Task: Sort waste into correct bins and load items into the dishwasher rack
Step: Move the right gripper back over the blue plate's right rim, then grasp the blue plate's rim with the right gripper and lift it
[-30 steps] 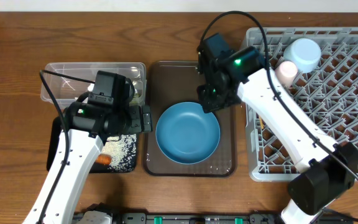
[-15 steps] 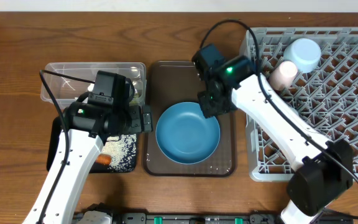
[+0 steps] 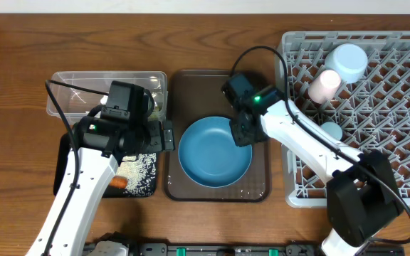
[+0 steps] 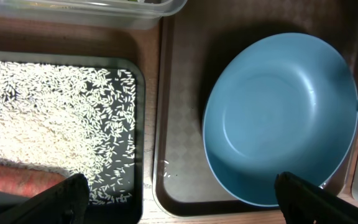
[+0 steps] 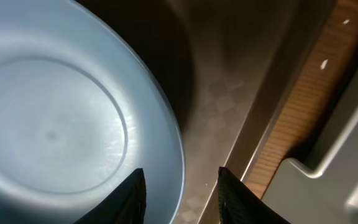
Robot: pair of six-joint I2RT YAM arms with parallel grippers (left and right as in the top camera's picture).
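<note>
One blue plate (image 3: pixel 215 151) lies flat in the brown serving tray (image 3: pixel 191 85), the only dish on it. The right gripper (image 5: pixel 182 199) is down at the plate's upper right edge. In the right wrist view its two fingers (image 5: pixel 132 193) stand a moderate gap apart with the plate's rim between them, and neither finger appears to touch the rim. Beyond the tray's edge in that view are a strip of wooden table (image 5: pixel 303 112) and the grey corner of the dishwasher rack (image 5: pixel 353 155).

The rack (image 3: pixel 404 142) holds two cups near its top left, a pink cup (image 3: pixel 324 85) and a light-blue cup (image 3: pixel 348 60), close together. One pale-blue bowl (image 3: pixel 328 131) sits lower in the rack, partly hidden by the right arm.

Two bins sit left of the serving tray: a clear tub (image 3: pixel 84 85) and, below it, a black tray (image 4: pixel 138 124). The black tray holds scattered rice (image 4: pixel 55 112), too many grains to count, and one carrot (image 4: pixel 17 180). The left gripper (image 4: pixel 185 199) hangs spread wide and empty above the boundary between the black tray and the serving tray.
</note>
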